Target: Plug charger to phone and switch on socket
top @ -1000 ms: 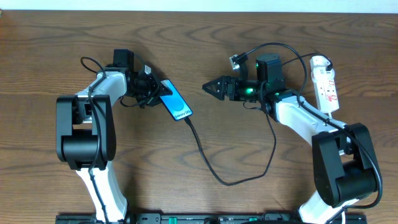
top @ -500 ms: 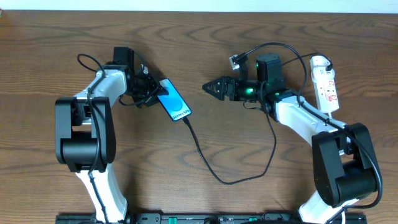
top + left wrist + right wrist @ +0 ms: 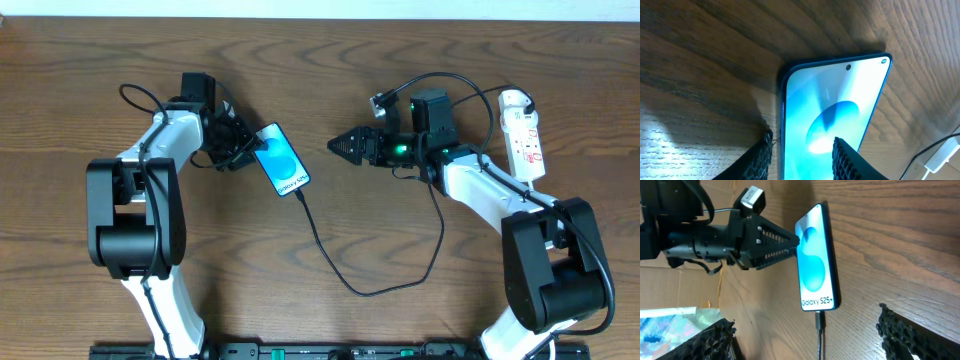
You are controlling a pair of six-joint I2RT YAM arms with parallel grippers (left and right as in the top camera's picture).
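The phone [image 3: 281,167] lies on the wooden table, its screen bright blue, and shows in the left wrist view [image 3: 835,105] and right wrist view [image 3: 815,260]. The charger's black cable [image 3: 350,288] loops across the table, and its connector [image 3: 820,322] sits in the phone's near end. My left gripper [image 3: 243,150] is at the phone's upper-left end. Its fingers [image 3: 802,142] are apart: one is beside the phone's edge and one is over the screen. My right gripper [image 3: 340,147] is open and empty, to the right of the phone, with its fingers [image 3: 805,317] wide apart. The socket [image 3: 525,135] lies at the far right.
The right arm's links lie between the phone and the socket, with black cables arching over them [image 3: 450,75]. A black rail [image 3: 320,352] runs along the front edge. Cardboard [image 3: 670,280] shows past the left gripper in the right wrist view.
The phone's face now shows wider and flatter than before. My left gripper has shifted slightly back to the left. My right gripper has hardly moved.
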